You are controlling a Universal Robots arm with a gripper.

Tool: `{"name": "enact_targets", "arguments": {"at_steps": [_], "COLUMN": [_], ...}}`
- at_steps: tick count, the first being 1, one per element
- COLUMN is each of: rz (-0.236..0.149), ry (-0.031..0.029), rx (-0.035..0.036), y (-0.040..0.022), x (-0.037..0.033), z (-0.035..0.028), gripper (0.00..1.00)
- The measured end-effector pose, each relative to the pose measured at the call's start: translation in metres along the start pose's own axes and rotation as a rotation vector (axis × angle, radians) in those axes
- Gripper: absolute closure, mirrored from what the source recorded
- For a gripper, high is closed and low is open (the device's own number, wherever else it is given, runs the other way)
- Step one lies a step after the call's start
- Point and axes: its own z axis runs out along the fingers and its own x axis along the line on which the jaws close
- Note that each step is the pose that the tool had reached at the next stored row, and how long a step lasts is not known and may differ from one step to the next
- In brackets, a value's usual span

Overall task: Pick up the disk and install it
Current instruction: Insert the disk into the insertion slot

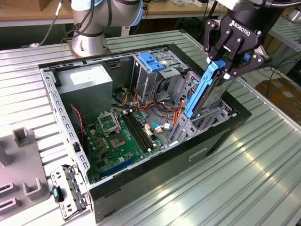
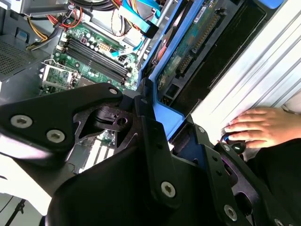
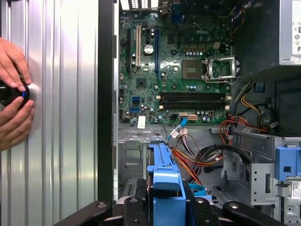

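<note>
The disk is a flat drive framed by blue rails, standing on edge and tilted over the bay at the exterior view's right side of the open computer case. My gripper is shut on its upper end, black fingers clamping both faces. In the second wrist view the disk shows its green circuit board and blue rail, running from the gripper down into the case. In the first wrist view the blue rail of the disk rises between the gripper's fingers, above the grey metal bay.
A blue-handled bracket sits atop the grey drive cage. The motherboard, bundled cables and power supply fill the case. A person's hands rest on a black knob on the ribbed table. A loose bracket lies beside the case.
</note>
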Motion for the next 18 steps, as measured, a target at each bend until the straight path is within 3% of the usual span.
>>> {"name": "enact_targets", "arguments": {"at_steps": [18], "rz": [0.008], "ry": [-0.0001], "rx": [0.0000], "y": [-0.0001], "x": [0.0000], "z": [0.0121], "gripper": [0.63]}}
